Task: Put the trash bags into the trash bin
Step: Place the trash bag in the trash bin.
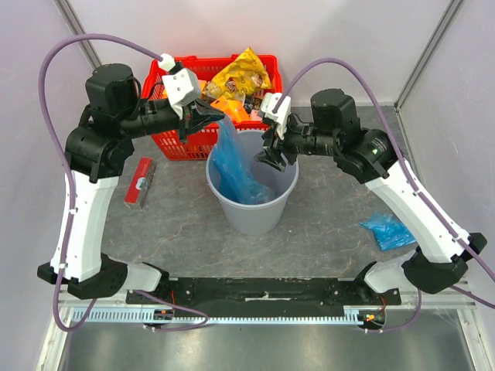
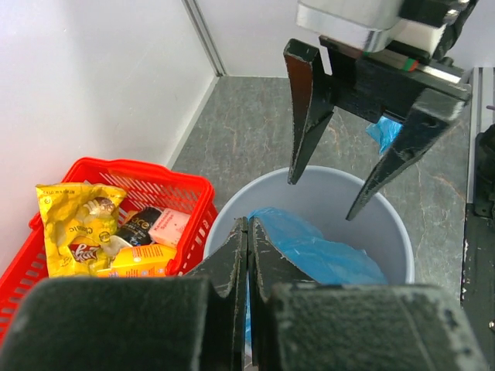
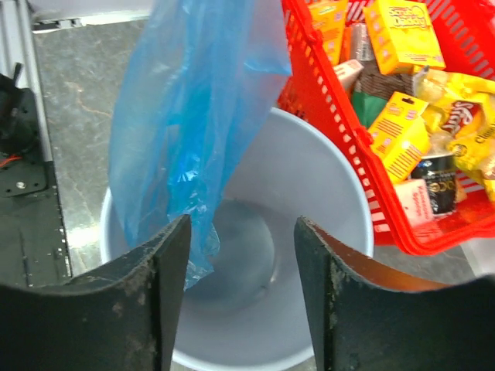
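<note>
The mottled grey surface (image 1: 325,232) is closed in by pale walls (image 1: 46,39). The left gripper (image 1: 219,117) is pinched tight on the top of a blue trash bag (image 1: 232,166), which hangs down into the grey trash bin (image 1: 255,220). The right gripper (image 1: 272,161) is spread wide over the bin's far rim, holding nothing. A second trash bag (image 1: 390,230) lies crumpled on the surface, well apart to the right. A red shopping basket (image 1: 174,143) of snacks stands just behind the bin, and a red packet (image 1: 139,182) lies to the left.
</note>
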